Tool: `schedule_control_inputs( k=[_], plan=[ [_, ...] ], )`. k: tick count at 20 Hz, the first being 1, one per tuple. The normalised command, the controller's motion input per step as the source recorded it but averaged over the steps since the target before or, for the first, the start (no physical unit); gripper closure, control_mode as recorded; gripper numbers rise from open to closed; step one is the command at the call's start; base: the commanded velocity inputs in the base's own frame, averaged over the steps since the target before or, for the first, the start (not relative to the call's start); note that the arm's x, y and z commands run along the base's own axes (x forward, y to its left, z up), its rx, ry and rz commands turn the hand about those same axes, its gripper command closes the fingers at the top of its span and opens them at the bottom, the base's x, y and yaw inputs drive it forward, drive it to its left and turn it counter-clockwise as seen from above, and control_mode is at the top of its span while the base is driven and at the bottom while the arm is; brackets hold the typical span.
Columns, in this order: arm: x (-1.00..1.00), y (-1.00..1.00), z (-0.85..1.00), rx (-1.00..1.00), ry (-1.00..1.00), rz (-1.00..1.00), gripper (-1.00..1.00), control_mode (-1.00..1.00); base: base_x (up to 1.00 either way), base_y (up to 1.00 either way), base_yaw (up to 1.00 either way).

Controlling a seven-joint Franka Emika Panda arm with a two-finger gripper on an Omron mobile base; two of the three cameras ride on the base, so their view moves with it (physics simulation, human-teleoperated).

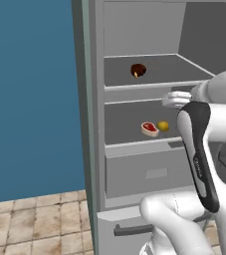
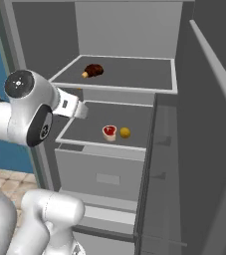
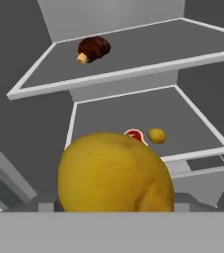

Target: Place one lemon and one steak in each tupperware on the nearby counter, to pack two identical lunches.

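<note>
Gripper: the gripper (image 3: pixel 116 210) has a big yellow lemon (image 3: pixel 114 173) clamped between its jaws, which stand wide around the fruit; the lemon sits right up against the hand camera.
Arm: white arm reaching toward the open fridge (image 1: pixel 97 99), hand near the front left of the middle shelf (image 2: pixel 134 112).
Second lemon: a lemon on the shelf (image 1: pixel 163 126) lies on the middle shelf, toward its near edge.
Steak: the steak (image 1: pixel 150 128) lies just left of that lemon, very close; contact cannot be told.
Upper shelf: a dark brown item with a pale stub (image 2: pixel 93 70) rests on the upper shelf (image 2: pixel 134 74), left of centre.
Below: a grey drawer (image 2: pixel 104 174) under the middle shelf.
Surroundings: blue wall (image 1: pixel 30 94) and tiled floor (image 1: pixel 35 224) to the left.
</note>
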Motion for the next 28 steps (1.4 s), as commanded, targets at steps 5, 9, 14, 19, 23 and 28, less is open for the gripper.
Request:
schedule_control_inputs(
  k=[5, 9, 14, 19, 23, 28],
  plan=[
    [-0.78, 0.51, 0.0, -0.2, 0.02, 0.09, 1.0, -1.0, 0.0, 0.0, 0.0],
    [-0.25, 0.31, 0.0, -0.12, 0.05, 0.0, 1.0, 1.0, -0.29, 0.21, 0.0],
    [0.0, 0.0, 0.0, 0.0, 0.0, 0.0, 1.0, 1.0, -0.98, -0.03, -0.02],
    [0.0, 0.0, 0.0, 0.0, 0.0, 0.0, 1.0, 1.0, -0.94, 0.1, -0.01],
    [0.0, 0.0, 0.0, 0.0, 0.0, 0.0, 1.0, 1.0, -0.38, 0.82, 0.0],
    [0.0, 0.0, 0.0, 0.0, 0.0, 0.0, 1.0, 1.0, -0.15, 1.0, -0.08]
  ],
)
